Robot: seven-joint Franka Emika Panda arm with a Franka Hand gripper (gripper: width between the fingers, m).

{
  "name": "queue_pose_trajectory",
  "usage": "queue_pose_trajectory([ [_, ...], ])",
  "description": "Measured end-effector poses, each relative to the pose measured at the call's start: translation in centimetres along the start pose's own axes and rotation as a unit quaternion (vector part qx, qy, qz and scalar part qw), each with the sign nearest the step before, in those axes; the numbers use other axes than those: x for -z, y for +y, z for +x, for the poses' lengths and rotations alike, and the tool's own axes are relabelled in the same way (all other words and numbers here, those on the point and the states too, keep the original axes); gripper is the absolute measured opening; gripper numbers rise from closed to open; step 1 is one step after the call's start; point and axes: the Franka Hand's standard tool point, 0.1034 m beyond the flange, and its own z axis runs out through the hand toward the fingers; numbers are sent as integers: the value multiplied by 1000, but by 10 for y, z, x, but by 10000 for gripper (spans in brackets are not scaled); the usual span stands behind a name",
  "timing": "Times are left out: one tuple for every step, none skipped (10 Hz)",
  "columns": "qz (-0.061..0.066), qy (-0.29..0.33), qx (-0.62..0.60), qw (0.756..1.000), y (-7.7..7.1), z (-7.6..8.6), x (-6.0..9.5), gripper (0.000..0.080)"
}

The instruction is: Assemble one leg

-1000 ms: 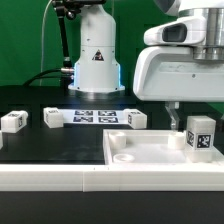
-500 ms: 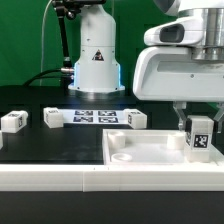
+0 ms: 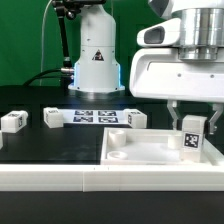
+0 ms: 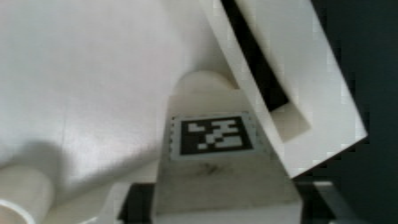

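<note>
A white leg (image 3: pixel 191 136) with a black-and-white tag stands upright over the right part of the large white square panel (image 3: pixel 140 153). My gripper (image 3: pixel 189 122) comes down from above and is shut on the leg, with one finger on each side. In the wrist view the leg (image 4: pixel 217 140) fills the space between my dark fingers (image 4: pixel 148 200), with the panel (image 4: pixel 89 90) behind it. Whether the leg's foot touches the panel is hidden.
Three more white legs lie on the black table: one at the exterior view's far left (image 3: pixel 12 121), one beside it (image 3: pixel 52 118), and one (image 3: pixel 135 119) behind the panel. The marker board (image 3: pixel 95 117) lies between them. The robot base (image 3: pixel 95 60) stands behind.
My gripper has moved only slightly toward the exterior view's left, and the leg has shifted slightly left with it.
</note>
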Motion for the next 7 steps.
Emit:
queue_pose_trajectory([
  [-5, 4, -31, 1000, 4, 2, 0, 301],
  [-10, 9, -64, 998, 9, 3, 0, 301],
  [-15, 14, -92, 996, 15, 6, 0, 309],
  [-19, 17, -108, 994, 19, 8, 0, 309],
  [-20, 17, -111, 994, 20, 9, 0, 311],
  [-20, 16, -112, 993, 20, 8, 0, 311],
  [-20, 16, -111, 994, 20, 8, 0, 491],
])
